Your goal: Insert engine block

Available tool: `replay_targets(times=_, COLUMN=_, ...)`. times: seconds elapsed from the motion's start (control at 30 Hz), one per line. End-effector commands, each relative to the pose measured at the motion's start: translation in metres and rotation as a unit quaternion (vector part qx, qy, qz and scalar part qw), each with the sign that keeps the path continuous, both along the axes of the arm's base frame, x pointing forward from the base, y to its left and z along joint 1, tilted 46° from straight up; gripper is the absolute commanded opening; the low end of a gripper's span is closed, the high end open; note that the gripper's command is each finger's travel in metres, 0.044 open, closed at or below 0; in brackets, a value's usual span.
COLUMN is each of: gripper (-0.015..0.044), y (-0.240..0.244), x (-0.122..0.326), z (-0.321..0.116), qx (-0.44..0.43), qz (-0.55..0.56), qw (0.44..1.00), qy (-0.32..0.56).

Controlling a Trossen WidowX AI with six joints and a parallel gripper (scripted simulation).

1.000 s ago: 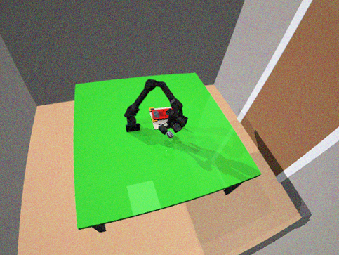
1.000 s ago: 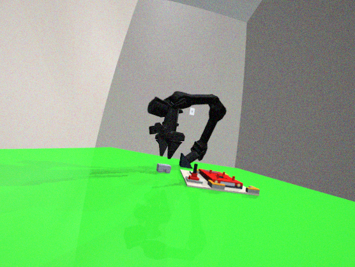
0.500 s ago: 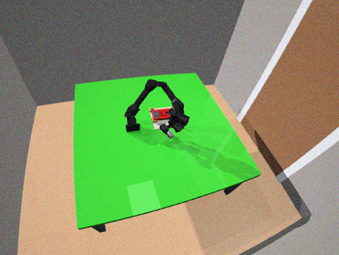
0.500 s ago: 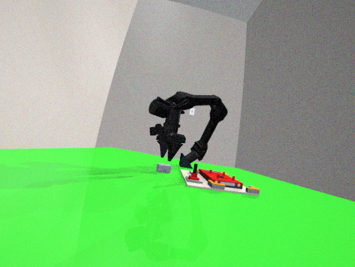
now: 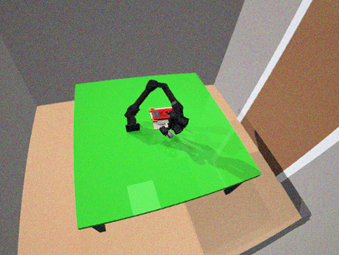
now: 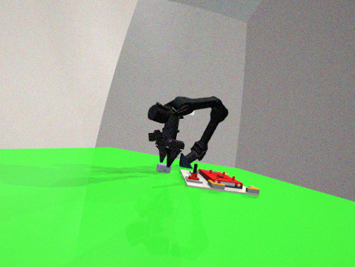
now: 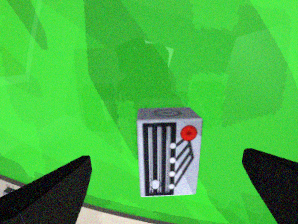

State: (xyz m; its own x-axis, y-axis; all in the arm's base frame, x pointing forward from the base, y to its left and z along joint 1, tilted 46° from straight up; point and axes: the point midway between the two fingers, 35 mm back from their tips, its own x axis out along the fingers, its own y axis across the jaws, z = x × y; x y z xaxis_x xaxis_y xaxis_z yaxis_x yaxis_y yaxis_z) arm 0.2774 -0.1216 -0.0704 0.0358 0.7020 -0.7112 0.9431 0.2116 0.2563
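Table (image 5: 116,172) (image 6: 96,220): bright green top, glossy, faint reflections; pale patch of light near its front edge in top view. Dark supports show below that edge, one near each front corner. Tan floor (image 5: 46,178) around it, shaded beyond the right front corner. Grey walls (image 5: 119,27) (image 6: 185,64), grainy; lighter, cream-toned wall (image 6: 57,73) beyond the table's left side in exterior view. Brown panel (image 5: 319,67), white-edged, off the right edge in top view. Shadows stretch toward the right front corner.
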Motion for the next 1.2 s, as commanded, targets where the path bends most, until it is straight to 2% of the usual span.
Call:
replay_targets(times=0.0, gripper=0.044, y=0.006, x=0.0, z=-0.005, qx=0.002, qz=-0.002, qw=1.0, qy=0.001)
replay_targets(times=0.1, gripper=0.044, y=0.007, x=0.0, z=-0.007, qx=0.002, qz=-0.002, qw=1.0, qy=0.001)
replay_targets(times=0.5, gripper=0.0125, y=0.007, x=0.0, z=-0.007, qx=0.002, qz=-0.002, qw=1.0, qy=0.001)
replay_targets(times=0.73, gripper=0.0078, y=0.007, x=0.0, z=-0.007, qx=0.002, qz=-0.002, qw=1.0, qy=0.001)
replay_targets(times=0.83, gripper=0.0, y=0.006, x=0.001, z=-0.006, qx=0.002, qz=-0.002, qw=1.0, qy=0.001)
replay_targets(times=1.17, gripper=0.0, y=-0.018, x=0.004, z=0.013, qx=0.0, qz=-0.002, qw=1.0, qy=0.001)
